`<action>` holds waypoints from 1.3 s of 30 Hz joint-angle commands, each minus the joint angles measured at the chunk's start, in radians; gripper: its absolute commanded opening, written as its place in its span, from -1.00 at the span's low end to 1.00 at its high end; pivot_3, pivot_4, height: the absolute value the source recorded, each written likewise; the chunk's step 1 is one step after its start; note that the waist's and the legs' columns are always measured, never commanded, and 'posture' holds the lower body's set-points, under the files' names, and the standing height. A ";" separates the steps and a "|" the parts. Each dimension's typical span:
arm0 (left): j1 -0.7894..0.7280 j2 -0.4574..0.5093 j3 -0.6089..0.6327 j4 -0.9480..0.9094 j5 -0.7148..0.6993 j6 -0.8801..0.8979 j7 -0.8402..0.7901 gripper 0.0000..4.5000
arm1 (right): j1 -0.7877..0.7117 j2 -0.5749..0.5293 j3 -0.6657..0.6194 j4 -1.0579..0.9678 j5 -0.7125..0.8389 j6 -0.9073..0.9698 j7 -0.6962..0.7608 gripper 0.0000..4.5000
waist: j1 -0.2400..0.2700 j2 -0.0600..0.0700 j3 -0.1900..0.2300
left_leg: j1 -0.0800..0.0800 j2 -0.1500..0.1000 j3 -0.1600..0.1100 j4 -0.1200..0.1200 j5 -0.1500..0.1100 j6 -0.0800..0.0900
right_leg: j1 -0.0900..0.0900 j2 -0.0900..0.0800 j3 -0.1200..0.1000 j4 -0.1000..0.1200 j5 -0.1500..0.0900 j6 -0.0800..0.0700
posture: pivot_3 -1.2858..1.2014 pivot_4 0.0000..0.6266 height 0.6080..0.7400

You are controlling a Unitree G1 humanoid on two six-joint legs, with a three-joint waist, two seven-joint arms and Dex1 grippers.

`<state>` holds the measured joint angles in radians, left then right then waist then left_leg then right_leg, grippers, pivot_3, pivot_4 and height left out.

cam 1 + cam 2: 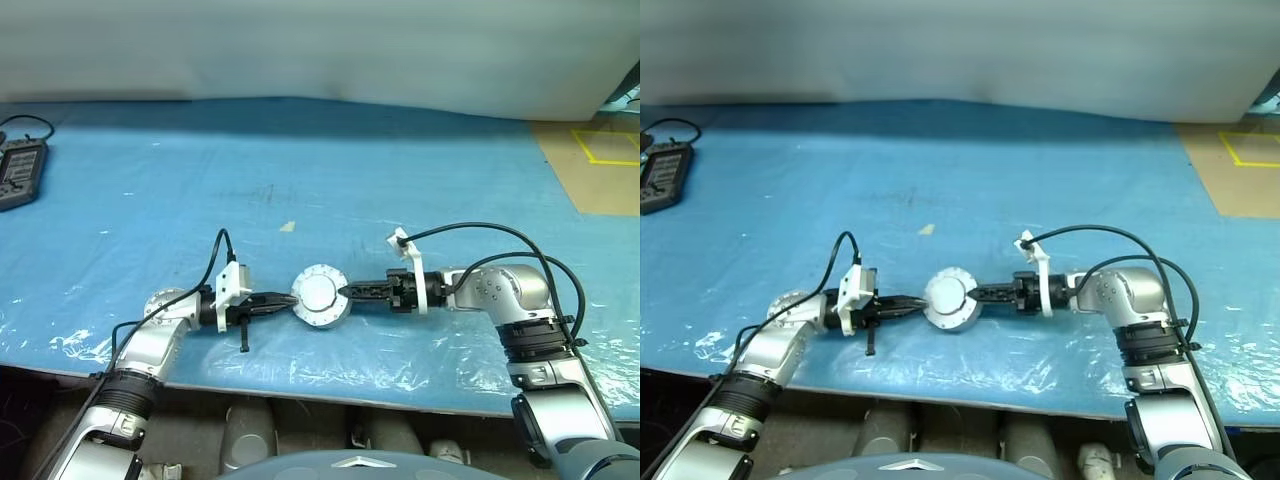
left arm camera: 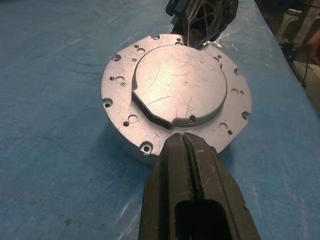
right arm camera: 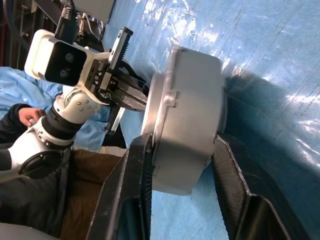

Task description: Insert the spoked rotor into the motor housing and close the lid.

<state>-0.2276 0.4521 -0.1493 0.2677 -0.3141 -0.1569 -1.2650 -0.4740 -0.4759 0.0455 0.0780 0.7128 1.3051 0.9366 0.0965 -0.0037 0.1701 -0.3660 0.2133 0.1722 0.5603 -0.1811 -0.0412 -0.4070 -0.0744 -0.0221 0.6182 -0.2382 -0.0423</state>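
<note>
The motor housing (image 1: 320, 297), a round cup of brushed silver metal with its flat, screw-holed lid (image 2: 176, 90) closed on top, sits low in the centre of the frame on crinkled blue plastic sheeting (image 1: 400, 180). The left gripper (image 1: 283, 301), fingers pressed together, touches its left rim, while the right gripper (image 3: 182, 172) pinches the housing from the right, top and bottom. A dark handset (image 1: 20, 172) lies at the upper left.

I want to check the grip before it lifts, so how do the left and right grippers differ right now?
The left gripper has its fingers pressed together, tips against the closed motor housing's rim; the right gripper has fingers spread, straddling the housing's top and bottom faces. They reach in from opposite sides. Both point roughly level at the housing.
</note>
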 commanded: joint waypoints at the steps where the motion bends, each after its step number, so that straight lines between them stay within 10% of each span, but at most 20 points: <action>1: 0.011 0.006 0.000 0.012 0.015 0.002 0.008 -1.00 | -0.010 -0.002 -0.009 -0.020 0.028 -0.001 0.011 -0.43 | 0.000 0.000 0.000 | 0.000 0.000 0.000 0.000 0.000 0.000 | 0.000 0.000 0.000 0.000 0.000 0.000 | 0.03 -0.52 1.00; 23: -0.028 -0.075 0.196 0.017 -0.134 0.267 0.243 -1.00 | -0.143 0.176 -0.323 0.142 0.122 0.002 -0.160 -0.43 | -0.001 0.000 0.000 | -0.011 -0.005 0.000 0.001 0.000 0.000 | -0.012 0.000 0.000 0.003 0.000 0.000 | 0.03 -0.52 1.00; 37: -0.010 -0.229 0.309 -0.216 -0.497 0.703 0.402 1.00 | -0.238 0.300 -0.553 0.194 0.251 0.048 -0.368 -0.43 | -0.002 0.000 0.000 | -0.014 -0.005 0.000 0.003 0.000 0.000 | -0.015 0.000 0.000 0.005 0.000 0.000 | 0.03 -0.52 1.00; 39: 0.006 -0.238 0.317 -0.239 -0.575 0.799 0.409 1.00 | -0.237 0.313 -0.556 0.180 0.266 0.055 -0.388 -0.43 | -0.002 0.000 0.000 | -0.014 -0.005 0.000 0.002 0.000 0.000 | -0.015 0.000 0.000 0.005 0.000 0.000 | 0.03 -0.52 1.00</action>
<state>-0.2325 0.2155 0.1478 0.0770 -0.8120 0.5687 -0.8618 -0.6873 -0.1771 -0.4764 0.3025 0.9111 1.3479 0.5494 0.0946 -0.0038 0.1703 -0.3801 0.2087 0.1719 0.5624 -0.1806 -0.0414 -0.4220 -0.0741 -0.0224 0.6228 -0.2378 -0.0423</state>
